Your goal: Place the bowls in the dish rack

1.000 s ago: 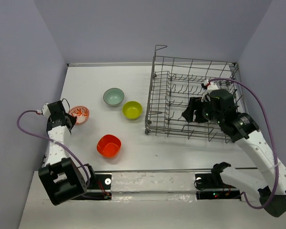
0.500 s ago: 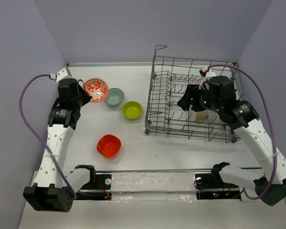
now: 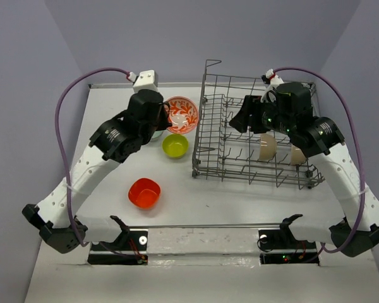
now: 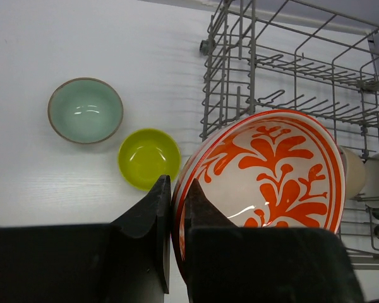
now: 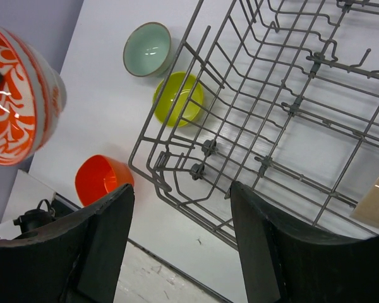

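Swung over from the left side of the desk (image 3: pixel 104 104), the left claw (image 4: pixel 175 189) grips the red-patterned bowl (image 4: pixel 271 167) tightly by its rim, aloft just beside the dish rack (image 3: pixel 206 120). Right claw (image 5: pixel 180 196) hangs open and empty above the rack, where a cream bowl (image 3: pixel 267 146) stands on edge.

Three views around a tall grey wire dish rack (image 3: pixel 256 136).
The overhead camera looks down from well back, with the rack at right. The left wrist camera sits close, left of the rack, facing it. The right wrist camera looks down over the rack's left corner. All share the small lime-yellow bowl (image 4: pixel 149 158) left of it.
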`<action>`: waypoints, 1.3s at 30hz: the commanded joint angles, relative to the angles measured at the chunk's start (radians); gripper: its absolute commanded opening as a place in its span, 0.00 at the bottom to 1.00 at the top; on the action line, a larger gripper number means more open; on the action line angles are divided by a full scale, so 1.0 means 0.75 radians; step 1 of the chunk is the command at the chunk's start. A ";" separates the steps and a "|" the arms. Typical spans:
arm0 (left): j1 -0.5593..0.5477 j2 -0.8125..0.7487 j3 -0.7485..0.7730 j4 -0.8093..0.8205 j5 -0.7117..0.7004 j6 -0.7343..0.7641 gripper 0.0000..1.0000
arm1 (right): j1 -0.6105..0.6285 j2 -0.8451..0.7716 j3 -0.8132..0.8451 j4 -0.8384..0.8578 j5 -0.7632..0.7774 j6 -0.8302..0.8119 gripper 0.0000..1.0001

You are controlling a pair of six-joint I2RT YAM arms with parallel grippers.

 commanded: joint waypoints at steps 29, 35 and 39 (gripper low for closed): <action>-0.431 0.554 0.643 -0.102 -0.296 -0.054 0.00 | 0.014 0.077 0.045 0.050 0.040 0.002 0.63; -0.451 0.560 0.637 -0.081 -0.296 -0.061 0.00 | 0.014 0.090 0.020 0.083 0.055 0.006 0.55; -0.459 0.574 0.639 -0.073 -0.292 -0.061 0.00 | 0.014 0.084 -0.008 0.111 0.057 0.014 0.41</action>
